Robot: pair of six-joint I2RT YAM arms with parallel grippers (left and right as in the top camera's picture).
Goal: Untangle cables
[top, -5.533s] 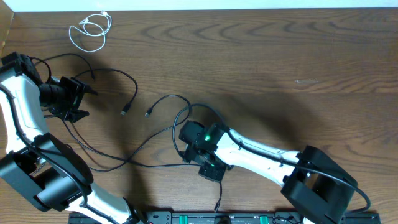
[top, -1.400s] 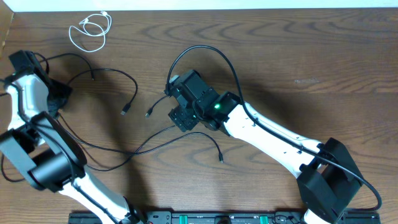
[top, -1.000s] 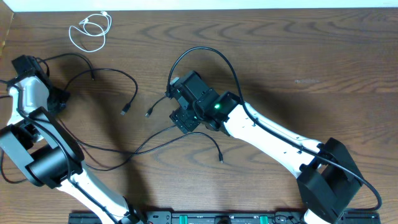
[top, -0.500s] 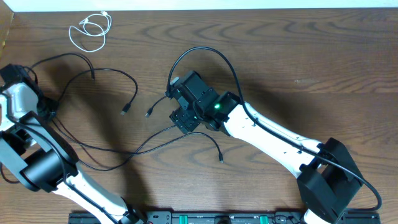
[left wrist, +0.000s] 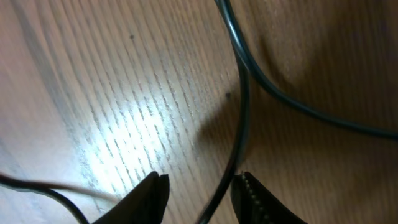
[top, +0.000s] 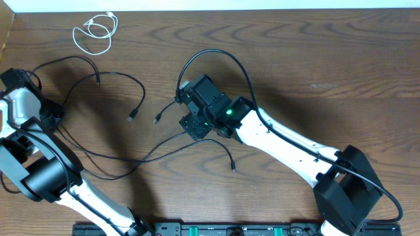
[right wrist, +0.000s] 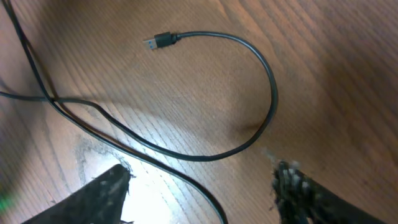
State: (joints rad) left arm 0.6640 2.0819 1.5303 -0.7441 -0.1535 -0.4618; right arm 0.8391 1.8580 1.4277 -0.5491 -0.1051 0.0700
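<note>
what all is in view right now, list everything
table: one, brown wood, under everything
black cables: at least two, four plug ends showing, black, crossing over the table's left and middle
white cord: one, white, coiled at the far-left corner, apart from the black ones
rail: one, black with green parts, near edge
left arm: one, white and black, far left
left gripper: open, astride a black cable
right arm: one, white and black, reaching to centre
right gripper: open, above a black cable
</note>
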